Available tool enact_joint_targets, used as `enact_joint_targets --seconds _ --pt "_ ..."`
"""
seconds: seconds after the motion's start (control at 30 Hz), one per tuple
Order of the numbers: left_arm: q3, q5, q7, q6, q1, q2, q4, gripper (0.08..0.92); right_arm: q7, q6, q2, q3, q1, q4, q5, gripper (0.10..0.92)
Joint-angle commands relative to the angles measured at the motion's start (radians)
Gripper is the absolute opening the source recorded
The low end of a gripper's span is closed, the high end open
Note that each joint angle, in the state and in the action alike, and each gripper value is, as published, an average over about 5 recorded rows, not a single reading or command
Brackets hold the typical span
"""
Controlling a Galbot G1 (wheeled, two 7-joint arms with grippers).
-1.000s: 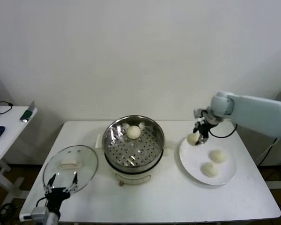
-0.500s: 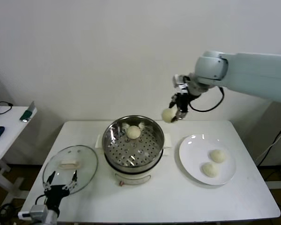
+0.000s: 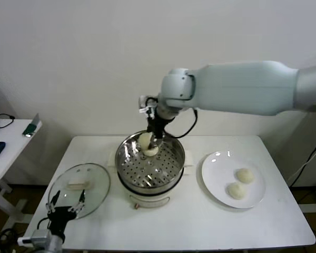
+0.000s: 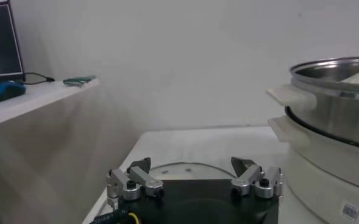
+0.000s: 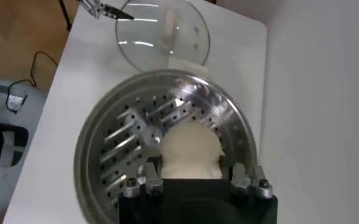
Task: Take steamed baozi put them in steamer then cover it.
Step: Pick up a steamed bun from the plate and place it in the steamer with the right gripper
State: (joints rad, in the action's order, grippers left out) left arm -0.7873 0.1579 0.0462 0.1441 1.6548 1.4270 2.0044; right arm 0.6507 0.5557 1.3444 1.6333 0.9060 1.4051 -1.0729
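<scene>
Right gripper hangs over the far side of the steamer, clamped on one baozi, side pinch. A second bun seems to sit on the perforated tray right under it, hard to separate in the head view. Two more buns wait on the white plate to the right. Buns look soft, light, smooth; likely dent if squeezed hard, so a gentle grip across the widest part suits. Cover lies flat on the table, left of the steamer; glass, probably heavier, slippery, fragile, so take it by the oblong handle. Left gripper idle at the near-left edge, jaws wide, holding nothing.
</scene>
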Motion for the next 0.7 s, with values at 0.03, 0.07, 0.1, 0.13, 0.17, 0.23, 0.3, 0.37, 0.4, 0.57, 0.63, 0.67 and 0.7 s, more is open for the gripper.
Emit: enact_joint_targets --seconds 0.03,0.07,0.1,0.13,0.17,0.23,0.3,0.37,0.4,0.57,0.63,0.67,0.7 --pt "-0.003 -0.001 0.0 -0.002 -0.001 -0.001 -0.004 0.823 -0.077 0.041 0.157 0.001 -0.116 -0.1 -0.033 0.628" --pt "-0.003 -0.001 0.0 -0.003 -0.001 -0.002 -0.006 0.823 -0.078 0.041 0.17 0.01 -0.127 -0.117 -0.027 0.628" --pt "-0.003 -0.001 0.0 -0.004 -0.002 -0.002 -0.007 0.823 -0.079 0.041 0.18 0.018 -0.135 -0.132 -0.022 0.628" --pt "-0.002 -0.001 0.0 -0.005 -0.002 -0.002 -0.009 0.823 -0.08 0.041 0.191 0.023 -0.144 -0.147 -0.019 0.628" --pt "-0.002 -0.001 0.0 -0.006 -0.003 -0.002 -0.01 0.823 -0.08 0.041 0.202 0.027 -0.155 -0.162 -0.015 0.628" --pt "-0.002 -0.001 -0.001 -0.007 -0.003 -0.001 -0.012 0.823 -0.079 0.04 0.221 0.035 -0.173 -0.188 -0.007 0.628" --pt "-0.002 -0.001 -0.002 -0.007 -0.004 -0.001 -0.014 0.823 -0.076 0.037 0.24 0.044 -0.191 -0.214 0.007 0.628" --pt "-0.002 -0.001 -0.003 -0.007 -0.005 -0.001 -0.015 0.823 -0.07 0.031 0.257 0.054 -0.208 -0.24 0.024 0.628" --pt "-0.003 -0.001 -0.003 -0.008 -0.005 -0.002 -0.015 0.823 -0.067 0.03 0.262 0.056 -0.215 -0.25 0.029 0.628" --pt "-0.003 -0.001 -0.003 -0.01 -0.006 -0.002 -0.02 0.823 -0.062 0.023 0.288 0.057 -0.248 -0.294 0.05 0.627" --pt "-0.002 -0.001 -0.003 -0.01 -0.006 -0.001 -0.02 0.823 -0.062 0.022 0.296 0.056 -0.258 -0.307 0.056 0.625" --pt "-0.002 -0.001 -0.003 -0.01 -0.006 -0.001 -0.02 0.823 -0.062 0.022 0.3 0.056 -0.262 -0.314 0.06 0.625" --pt "-0.002 -0.001 -0.003 -0.01 -0.005 -0.001 -0.019 0.823 -0.062 0.021 0.303 0.056 -0.265 -0.317 0.063 0.625"
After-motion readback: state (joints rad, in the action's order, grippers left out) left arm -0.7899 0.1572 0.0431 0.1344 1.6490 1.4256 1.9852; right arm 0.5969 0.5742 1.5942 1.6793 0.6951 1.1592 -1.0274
